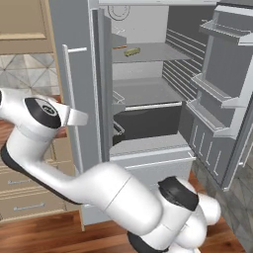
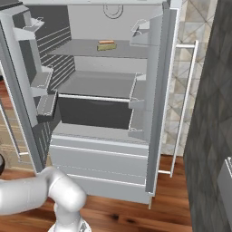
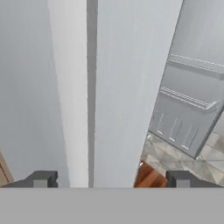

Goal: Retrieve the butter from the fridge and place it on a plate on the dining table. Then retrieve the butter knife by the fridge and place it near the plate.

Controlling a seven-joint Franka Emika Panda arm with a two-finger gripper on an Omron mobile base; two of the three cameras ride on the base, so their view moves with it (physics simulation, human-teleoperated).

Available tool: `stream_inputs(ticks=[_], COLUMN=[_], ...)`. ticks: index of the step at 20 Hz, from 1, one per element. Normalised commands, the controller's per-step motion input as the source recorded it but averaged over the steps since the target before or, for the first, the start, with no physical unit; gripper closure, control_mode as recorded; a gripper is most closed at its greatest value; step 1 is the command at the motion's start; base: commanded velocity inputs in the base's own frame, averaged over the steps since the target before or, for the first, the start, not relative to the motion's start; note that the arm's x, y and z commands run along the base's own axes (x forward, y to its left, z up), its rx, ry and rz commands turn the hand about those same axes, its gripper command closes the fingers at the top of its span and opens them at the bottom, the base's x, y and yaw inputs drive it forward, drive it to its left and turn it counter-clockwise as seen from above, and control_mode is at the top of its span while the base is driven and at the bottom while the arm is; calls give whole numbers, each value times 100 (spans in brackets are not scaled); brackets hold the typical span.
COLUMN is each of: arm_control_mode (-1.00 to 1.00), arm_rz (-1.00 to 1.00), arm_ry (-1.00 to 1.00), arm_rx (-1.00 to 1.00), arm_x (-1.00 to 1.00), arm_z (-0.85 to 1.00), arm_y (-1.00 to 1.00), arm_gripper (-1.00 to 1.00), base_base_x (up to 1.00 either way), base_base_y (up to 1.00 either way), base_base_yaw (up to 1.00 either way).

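Note:
The fridge (image 1: pixel 148 153) stands with both doors swung open. The butter (image 1: pixel 132 52), a small olive-yellow stick, lies on the upper shelf (image 2: pixel 107 45). My gripper (image 1: pixel 79 117) is open at the left door's long white bar handle (image 1: pixel 69 99), far below and left of the butter. In the hand view my gripper (image 3: pixel 111 181) is spread wide, with the white handle (image 3: pixel 70 87) running up between the fingertips (image 3: pixel 41 179) at close range. I cannot tell whether they touch it. The plate, dining table and butter knife are out of view.
A small orange-brown item (image 1: pixel 119 47) lies just behind the butter. The right door (image 1: pixel 222 99) with its shelves juts out toward me. Beige drawers (image 1: pixel 24 197) stand left of the fridge, and a dark panel (image 2: pixel 208 136) on the right. The floor (image 2: pixel 113 213) is wood.

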Motion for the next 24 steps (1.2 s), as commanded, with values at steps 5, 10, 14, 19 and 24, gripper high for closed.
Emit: stream_inputs(ticks=[5,10,14,19,24], arm_control_mode=[-100,-100,-100,-100,-100], arm_rz=[-6,0,1,9,20], arm_ry=[0,-10,-15,-5,1], arm_rx=[1,12,21,34,49], arm_x=[-77,-96,-85,-20,-1], arm_z=[-25,0,-4,1,10], arm_y=[-17,-60,-100,-90,-94], arm_gripper=[-100,-100,-100,-100,-100], base_base_x=[0,0,0,0,0], base_base_y=[0,0,0,0,0], base_base_yaw=[0,0,0,0,0])
